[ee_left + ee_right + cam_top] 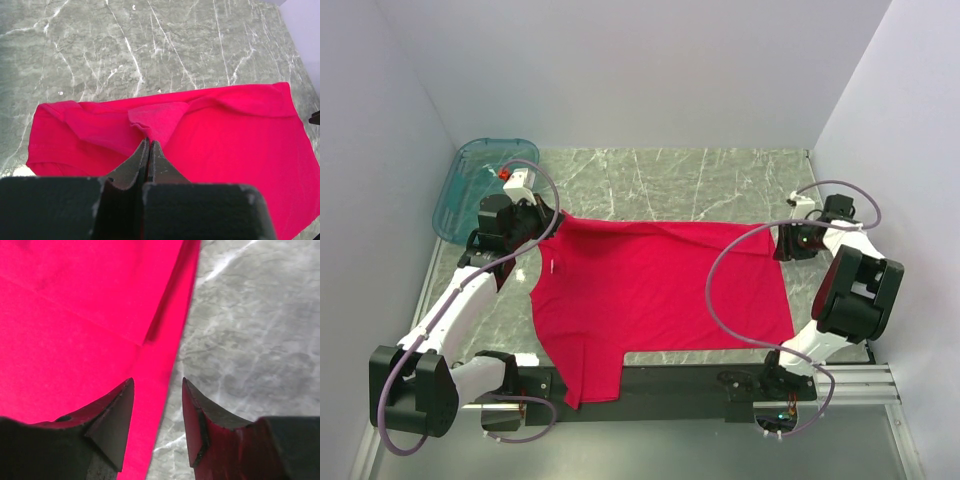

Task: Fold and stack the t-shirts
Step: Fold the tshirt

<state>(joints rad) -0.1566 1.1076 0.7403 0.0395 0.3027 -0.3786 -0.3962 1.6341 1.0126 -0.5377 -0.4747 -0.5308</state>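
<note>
Red short-sleeved cloth t-shirt [660,290] lies spread nearly flat on the grey marbled table [720,180], in the middle between the two arms. One sleeve hangs toward the near edge; the neck end points left.

Handling, as a judgement: thin, light, limp knit. It will sag and drag from wherever it is lifted and keep no shape of its own. It looks neither fragile nor slippery, though a lone pinch will bunch it. Best holds are probably hems, shoulder seams and corners, taken at two points so an edge stays taut.

Left fingers [149,146]: pressed fully together on a small peak of the t-shirt at its far left corner, near the shoulder. The cloth rises in a tent to the tips, with wrinkles running out from it.

Right fingers [788,240]: parted about halfway, empty. In the wrist view they straddle the t-shirt's right edge, one tip over red cloth, the other over bare table. Whether they touch the cloth, cannot tell.

See-through teal plastic tub [470,190]: far left corner, behind the left arm, apart from the t-shirt.
</note>
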